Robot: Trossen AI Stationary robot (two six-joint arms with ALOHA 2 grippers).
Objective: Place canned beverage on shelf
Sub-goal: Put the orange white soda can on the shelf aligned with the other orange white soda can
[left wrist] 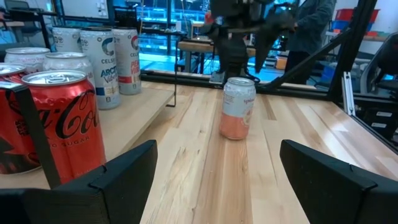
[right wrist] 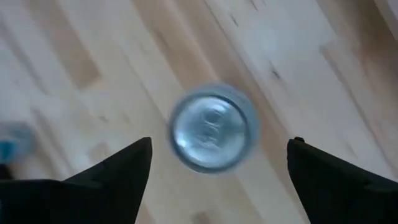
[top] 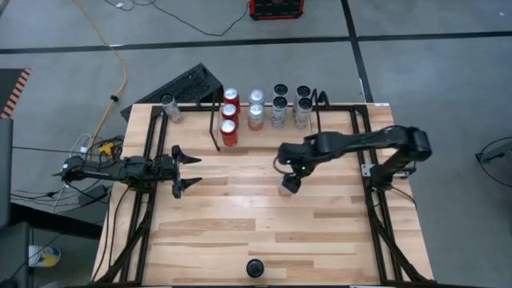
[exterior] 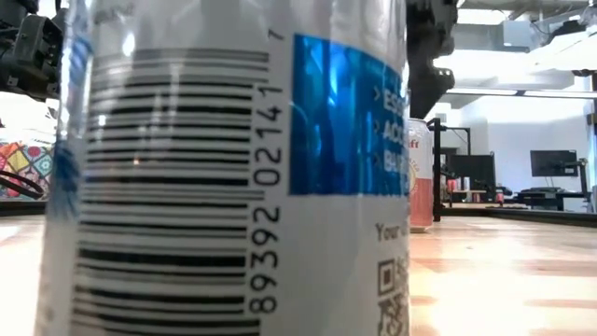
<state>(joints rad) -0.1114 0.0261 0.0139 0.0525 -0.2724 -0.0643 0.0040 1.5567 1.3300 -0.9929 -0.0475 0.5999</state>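
Note:
A peach and silver can [left wrist: 239,107] stands upright on its base on the wooden table [top: 240,224], in front of the shelf. My right gripper [right wrist: 221,142] hangs above it, pointing steeply down. It is open, with its fingers wide on either side of the can's silver top [right wrist: 213,127], and touches nothing. The wooden shelf [top: 215,124] with thin black rods stands at the table's far edge and holds red cans [top: 230,112] and several silver ones [top: 279,108]. My left gripper [top: 187,170] waits open and level at the table's left.
One silver can [top: 169,108] stands alone to the left of the shelf. Another can [top: 254,267], with a barcode and a blue label [exterior: 233,168], stands at the near edge and fills most of the low view. Black arm rails [top: 376,208] run along both sides.

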